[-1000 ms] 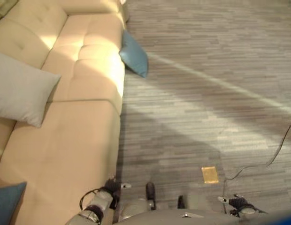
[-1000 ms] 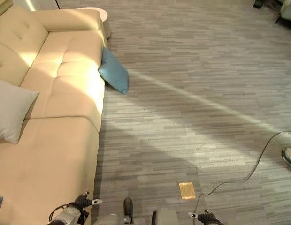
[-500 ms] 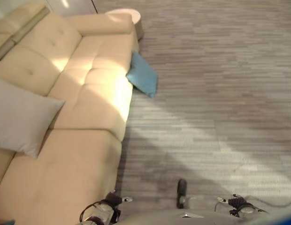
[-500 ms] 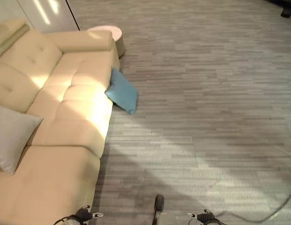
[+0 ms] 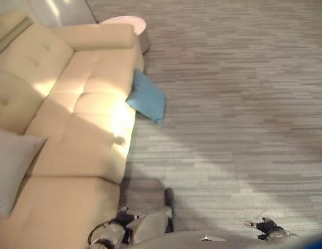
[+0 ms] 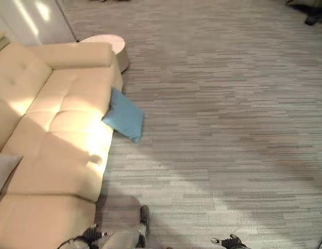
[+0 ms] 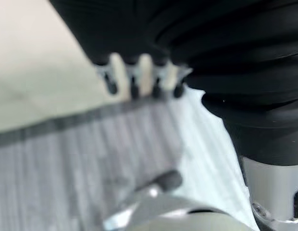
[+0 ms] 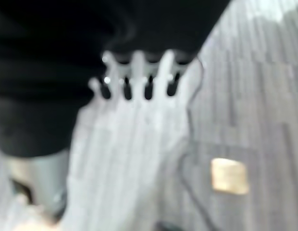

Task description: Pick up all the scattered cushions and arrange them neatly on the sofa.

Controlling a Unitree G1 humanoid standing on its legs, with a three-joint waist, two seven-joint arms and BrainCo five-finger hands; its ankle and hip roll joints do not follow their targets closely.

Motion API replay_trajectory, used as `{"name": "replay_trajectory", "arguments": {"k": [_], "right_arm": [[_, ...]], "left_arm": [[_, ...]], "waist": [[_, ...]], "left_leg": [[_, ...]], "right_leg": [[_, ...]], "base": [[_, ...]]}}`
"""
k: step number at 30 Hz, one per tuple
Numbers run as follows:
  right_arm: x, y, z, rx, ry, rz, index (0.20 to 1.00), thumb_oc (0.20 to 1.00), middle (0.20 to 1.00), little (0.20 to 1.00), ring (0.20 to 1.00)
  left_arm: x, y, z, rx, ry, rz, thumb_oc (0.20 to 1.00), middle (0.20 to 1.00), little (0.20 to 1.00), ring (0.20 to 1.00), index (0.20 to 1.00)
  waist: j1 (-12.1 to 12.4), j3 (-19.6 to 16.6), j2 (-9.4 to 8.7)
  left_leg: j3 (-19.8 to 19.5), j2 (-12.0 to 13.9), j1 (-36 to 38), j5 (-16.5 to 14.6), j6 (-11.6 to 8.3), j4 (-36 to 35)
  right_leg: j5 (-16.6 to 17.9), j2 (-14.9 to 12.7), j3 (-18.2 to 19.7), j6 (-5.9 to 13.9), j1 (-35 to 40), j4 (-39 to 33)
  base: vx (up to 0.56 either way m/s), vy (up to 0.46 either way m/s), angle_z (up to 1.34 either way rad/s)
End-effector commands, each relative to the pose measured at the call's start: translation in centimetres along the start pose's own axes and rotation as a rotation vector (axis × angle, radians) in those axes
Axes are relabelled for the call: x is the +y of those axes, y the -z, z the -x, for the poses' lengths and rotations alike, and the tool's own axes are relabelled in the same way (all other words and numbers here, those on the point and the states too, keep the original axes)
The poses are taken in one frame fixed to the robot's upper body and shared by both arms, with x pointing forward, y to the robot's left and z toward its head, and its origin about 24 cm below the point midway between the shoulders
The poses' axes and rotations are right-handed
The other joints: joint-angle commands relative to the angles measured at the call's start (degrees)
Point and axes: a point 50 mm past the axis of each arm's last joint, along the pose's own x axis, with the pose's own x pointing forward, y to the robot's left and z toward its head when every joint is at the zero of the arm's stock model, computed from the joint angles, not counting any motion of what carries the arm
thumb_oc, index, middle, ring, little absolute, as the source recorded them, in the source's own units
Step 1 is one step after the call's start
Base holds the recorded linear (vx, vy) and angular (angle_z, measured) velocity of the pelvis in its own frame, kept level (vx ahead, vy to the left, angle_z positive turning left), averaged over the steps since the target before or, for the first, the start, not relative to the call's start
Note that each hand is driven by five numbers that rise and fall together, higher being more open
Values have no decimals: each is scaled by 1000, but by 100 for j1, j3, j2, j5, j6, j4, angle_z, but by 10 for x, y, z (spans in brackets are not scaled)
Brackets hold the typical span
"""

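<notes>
A blue cushion (image 5: 147, 101) lies on the floor and leans against the front of the beige sofa (image 5: 83, 104). A grey cushion (image 5: 10, 166) rests on the sofa's seat at the left edge of the eye views. My left hand (image 5: 121, 215) hangs low beside the sofa's front corner, far from the blue cushion. In the left wrist view its fingers (image 7: 134, 82) are relaxed and hold nothing. My right hand (image 5: 265, 226) hangs over bare floor at the lower right, its fingers (image 8: 139, 77) straight and empty.
A round pale side table (image 5: 124, 23) stands by the sofa's far armrest. A small yellow patch (image 8: 229, 175) lies on the grey striped floor (image 5: 228, 104), which stretches wide to the right of the sofa.
The whole picture has shifted along the sofa, so the camera moved. A second blue cushion on the sofa's near end and the yellow patch have left the eye views. Both hands still hang empty.
</notes>
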Motion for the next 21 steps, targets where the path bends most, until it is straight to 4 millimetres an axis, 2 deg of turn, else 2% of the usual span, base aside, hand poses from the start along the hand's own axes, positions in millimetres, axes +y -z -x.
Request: {"name": "replay_trajectory", "arguments": {"k": [1, 2, 4, 5, 7, 8, 9, 10, 12, 15, 16, 17, 18, 19, 21], "right_arm": [[-20, -17, -2, -64, 46, 6, 1000, 1000, 1000, 1000, 1000], [-19, -17, -2, -62, 47, 4, 1000, 1000, 1000, 1000, 1000], [-20, -17, -2, -65, 49, 3, 1000, 1000, 1000, 1000, 1000], [-21, -16, -2, -61, 51, 8, 1000, 1000, 1000, 1000, 1000], [-22, -15, -2, -59, 57, 11, 1000, 1000, 1000, 1000, 1000], [-21, -15, -2, -59, 57, -1, 1000, 1000, 1000, 1000, 1000], [-22, -16, -2, -60, 58, -1, 1000, 1000, 1000, 1000, 1000], [-22, -16, -2, -59, 58, -1, 1000, 1000, 1000, 1000, 1000], [-22, -16, -2, -50, 55, 4, 1000, 1000, 1000, 1000, 1000], [-21, -16, -2, -51, 50, 11, 1000, 1000, 1000, 1000, 1000], [-22, -14, -2, -49, 50, 21, 1000, 1000, 1000, 1000, 1000], [-24, -14, -2, -48, 52, 21, 1000, 1000, 1000, 1000, 1000], [-25, -14, -2, -49, 61, 6, 1000, 1000, 1000, 1000, 1000], [-28, -11, -2, -42, 73, -16, 1000, 1000, 1000, 1000, 1000], [-28, -8, -2, -33, 70, -26, 1000, 1000, 1000, 1000, 1000]], "left_arm": [[7, -19, -3, -37, -34, 4, 1000, 1000, 1000, 1000, 1000], [8, -22, -3, -47, -38, 3, 1000, 1000, 1000, 1000, 1000], [10, -27, -4, -61, -41, 2, 1000, 1000, 1000, 1000, 1000], [11, -28, -4, -66, -45, 4, 1000, 1000, 1000, 1000, 1000], [13, -33, -4, -79, -51, 5, 1000, 1000, 1000, 1000, 1000], [14, -36, -4, -91, -55, 3, 1000, 1000, 1000, 1000, 1000], [15, -38, -4, -101, -56, -8, 1000, 1000, 1000, 1000, 1000], [15, -38, -4, -101, -55, -8, 1000, 1000, 1000, 1000, 1000], [16, -37, -4, -98, -55, -1, 1000, 1000, 1000, 1000, 1000], [12, -26, -4, -64, -49, 12, 1000, 1000, 1000, 1000, 1000], [10, -23, -4, -53, -44, 11, 1000, 1000, 1000, 1000, 1000], [7, -22, -3, -49, -37, 7, 1000, 1000, 1000, 1000, 1000], [5, -25, -3, -55, -32, 9, 1000, 1000, 1000, 1000, 1000], [6, -31, -4, -71, -32, 8, 1000, 1000, 1000, 1000, 1000], [7, -33, -4, -76, -36, 14, 1000, 1000, 1000, 1000, 1000]], "waist": [[231, 149, 99], [187, 168, 127], [133, 191, 170], [133, 186, 200], [72, 204, 214], [9, 208, 172], [-83, 204, 116], [-82, 215, 127], [-202, 157, 119], [-249, 30, 101], [-242, -20, 120], [-223, -28, 134], [-196, 6, 90], [-133, 125, -70], [-114, 159, -109]], "left_leg": [[-36, -43, 103, -585, -389, 701], [-51, -27, 245, -646, -376, 671], [-53, -27, 508, -776, -372, 591], [-4, 9, 627, -827, -395, 509], [-65, 40, 784, -904, -456, 422], [-122, 30, 898, -1006, -507, 401], [-219, 3, 1028, -1108, -573, 395], [-219, 14, 1046, -1116, -576, 394], [-352, 77, 1319, -1339, -685, 421], [-435, 138, 1469, -1462, -750, 498], [-429, 197, 1461, -1432, -806, 609], [-517, 358, 1291, -1135, -974, 1139], [-493, 462, 963, -856, -1091, 1761], [-379, 616, 426, -516, -1128, 2649], [-335, 666, 330, -493, -1112, 2805]], "right_leg": [[1262, -442, 1, 807, -1437, 1850], [1318, -477, -39, 819, -1589, 2111], [1268, -737, -400, 713, -1814, 2114], [1211, -904, -665, 631, -1866, 1926], [1172, -936, -812, 547, -1959, 1344], [1360, -942, -710, 576, -2085, 700], [1637, -948, -388, 678, -2163, 43], [1647, -934, -392, 678, -2134, 18], [1979, -984, -101, 821, -2311, -474], [2032, -942, -28, 784, -2195, -501], [2028, -917, -74, 752, -2131, -541], [1893, -772, -61, 613, -1931, -564], [1829, -766, -149, 535, -1783, -591], [1686, -791, -254, 373, -1556, -624], [1593, -746, -312, 297, -1425, -662]], "base": [[161, 32, -62], [225, 31, -17], [262, 12, 20], [270, -51, 18], [305, -154, -3], [457, -294, 7], [395, -255, 29], [313, -205, 54], [379, -271, 63], [291, -263, 57], [196, -316, 20], [230, -473, -2], [203, -641, 0], [90, -420, 26], [114, -308, 59]]}}
